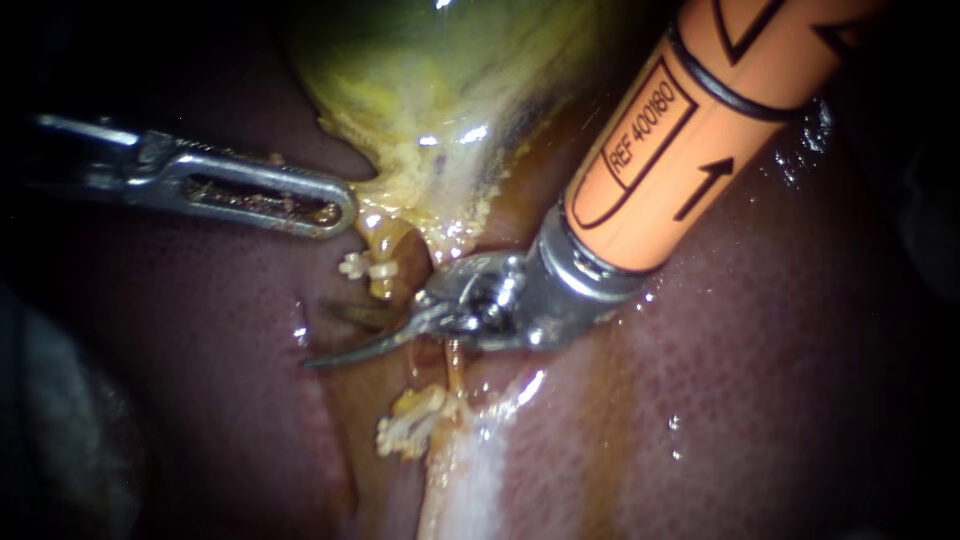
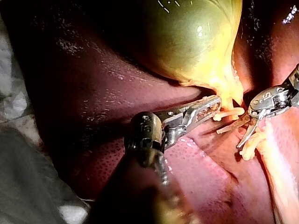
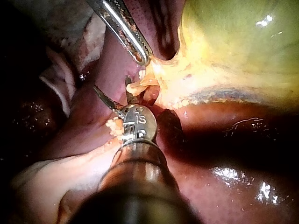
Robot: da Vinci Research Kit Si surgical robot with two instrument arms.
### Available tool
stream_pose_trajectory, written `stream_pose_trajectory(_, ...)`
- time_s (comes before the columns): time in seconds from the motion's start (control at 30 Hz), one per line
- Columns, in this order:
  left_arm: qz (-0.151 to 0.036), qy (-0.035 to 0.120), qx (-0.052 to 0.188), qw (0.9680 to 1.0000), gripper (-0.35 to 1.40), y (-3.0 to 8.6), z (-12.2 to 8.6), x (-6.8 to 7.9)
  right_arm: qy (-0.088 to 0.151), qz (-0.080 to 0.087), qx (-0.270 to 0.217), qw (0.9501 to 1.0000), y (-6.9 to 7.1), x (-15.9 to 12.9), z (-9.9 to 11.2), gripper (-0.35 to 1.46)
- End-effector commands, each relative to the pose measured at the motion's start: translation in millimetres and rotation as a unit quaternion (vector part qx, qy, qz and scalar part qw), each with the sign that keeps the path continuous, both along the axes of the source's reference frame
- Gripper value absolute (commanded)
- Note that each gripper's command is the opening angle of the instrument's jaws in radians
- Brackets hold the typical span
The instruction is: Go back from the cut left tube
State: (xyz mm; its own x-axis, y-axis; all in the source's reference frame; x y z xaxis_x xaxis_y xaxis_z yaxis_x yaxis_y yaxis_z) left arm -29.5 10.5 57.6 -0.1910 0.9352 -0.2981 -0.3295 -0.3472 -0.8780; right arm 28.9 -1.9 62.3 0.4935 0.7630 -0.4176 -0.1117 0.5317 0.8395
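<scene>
The left tube is cut in two. Its upper stump (image 1: 392, 250) hangs from the gallbladder (image 1: 450, 70) and carries a white clip (image 1: 362, 267). The lower stump (image 1: 452, 365) runs down to more white clips (image 1: 408, 425). My right instrument (image 1: 318, 335), on an orange shaft, has two curved blades that stand open in the gap between the stumps; the right wrist view shows the same open blades (image 3: 111, 84). My left instrument (image 1: 335, 207) comes in flat from the left, its jaws shut on the yellow edge of the gallbladder just above the clipped stump.
Dark red liver (image 1: 750, 380) lies under and around everything. A pale white band of tissue (image 1: 470, 470) runs down from the lower clips. In the left wrist view, grey-white cloth (image 2: 28, 186) lies beside the liver.
</scene>
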Motion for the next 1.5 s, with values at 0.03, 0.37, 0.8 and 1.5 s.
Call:
stream_pose_trajectory(0.03, 0.0, 0.0, 0.0, 1.0, -0.35, 0.0, 0.0, 0.0, -0.001, -0.006, -0.011, 0.9999, -0.1, -0.3, -0.2, 1.31)
stream_pose_trajectory(0.37, 0.001, -0.001, 0.0, 1.0, -0.35, 0.1, 0.0, 0.3, -0.04, -0.042, -0.156, 0.9861, -1.4, -3.9, -3.8, 1.43)
stream_pose_trajectory(0.8, 0.001, -0.001, 0.0, 1.0, -0.35, 0.1, 0.0, 0.4, -0.055, -0.034, -0.239, 0.969, 1.7, -14.6, -6.3, 1.45)
stream_pose_trajectory(1.5, -0.001, 0.001, -0.002, 1.0, -0.35, -0.2, 0.8, -0.3, -0.116, -0.056, -0.276, 0.9524, 3.6, -21.0, -6.5, 1.45)
